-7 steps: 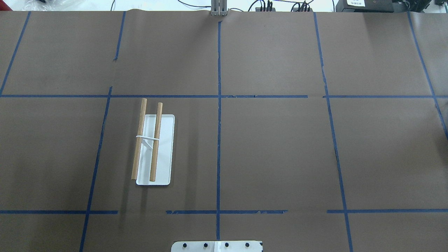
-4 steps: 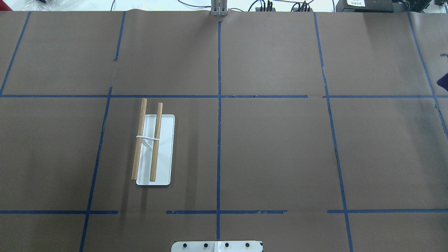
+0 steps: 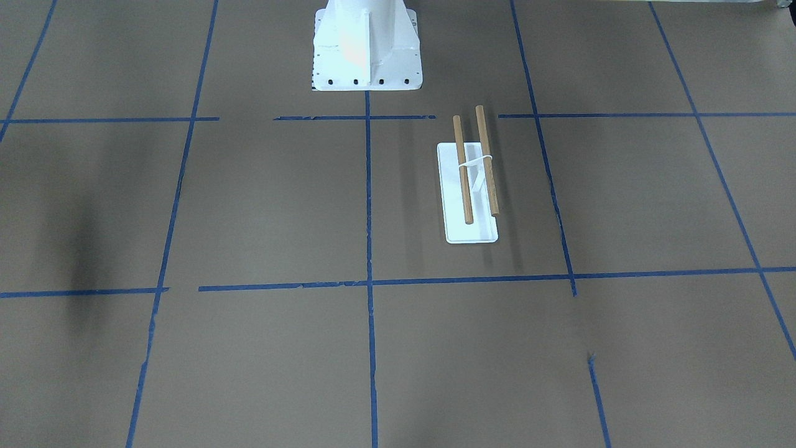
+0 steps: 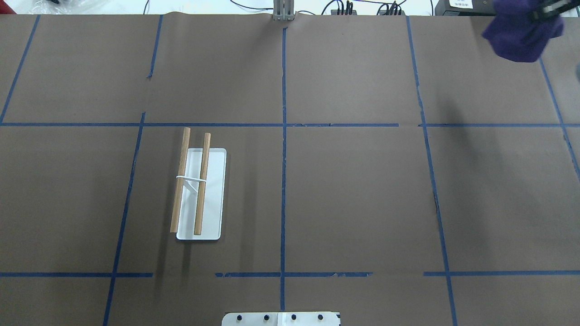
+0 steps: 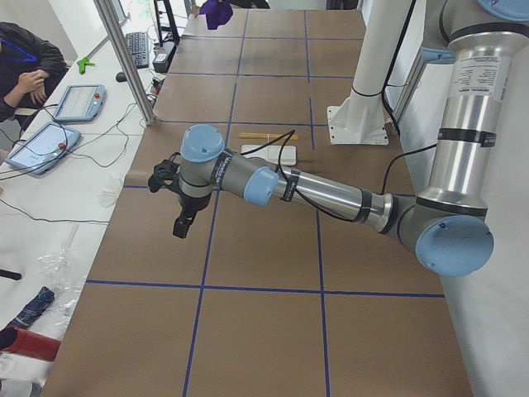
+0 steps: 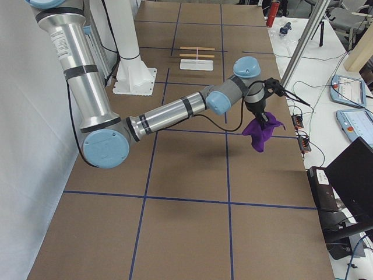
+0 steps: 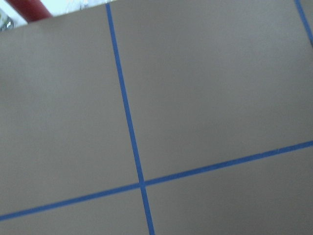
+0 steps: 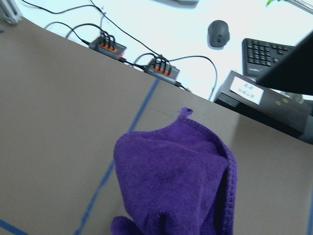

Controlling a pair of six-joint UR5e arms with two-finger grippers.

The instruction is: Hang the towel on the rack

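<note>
The rack [image 4: 199, 185], a white flat base [image 4: 214, 203] with two brown dowel rods, stands left of the table's middle; it also shows in the front-facing view [image 3: 474, 186]. A purple towel [image 4: 519, 38] hangs bunched in the air at the far right corner. My right gripper [image 4: 547, 12] is shut on its top; the exterior right view shows the gripper [image 6: 265, 118] with the towel [image 6: 260, 133] below it. The towel fills the lower middle of the right wrist view [image 8: 176, 181]. My left gripper [image 5: 180, 225] hovers over bare table at the left end; I cannot tell whether it is open.
The white robot pedestal [image 3: 367, 50] stands at the table's near edge. Power strips and cables [image 4: 344, 8] lie along the far edge. Blue tape lines [image 4: 283, 136] cross the brown table cover. An operator [image 5: 25, 58] sits beyond the far side.
The purple towel, only a sliver at the right edge half a second ago, has moved into the overhead view's top right corner, carried by my right gripper. The rack has not moved.
</note>
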